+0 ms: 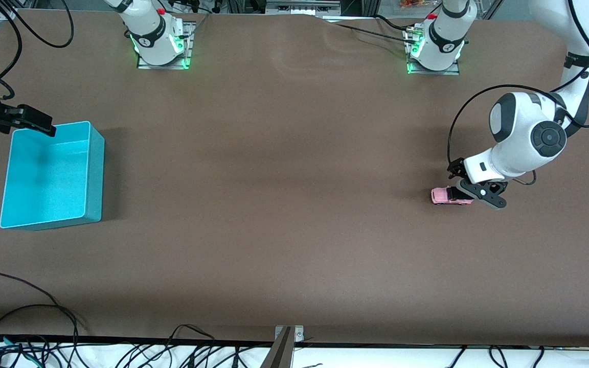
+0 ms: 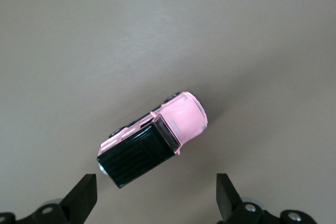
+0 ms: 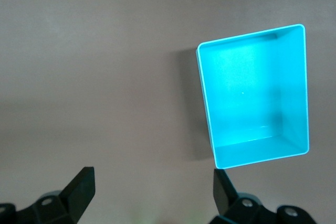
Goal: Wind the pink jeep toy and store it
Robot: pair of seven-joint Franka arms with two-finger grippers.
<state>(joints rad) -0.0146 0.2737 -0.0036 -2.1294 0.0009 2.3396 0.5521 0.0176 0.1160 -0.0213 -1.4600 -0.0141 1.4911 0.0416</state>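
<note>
Hovering left gripper just over pink jeep toy, fingers spread wide, nothing held; toy on table at left arm's end, about 3 o'clock from table centre. Low placement reads as lining up for a grasp. Right gripper waiting, fingers wide and empty, by teal bin at 9 o'clock, probably for storing.
</note>
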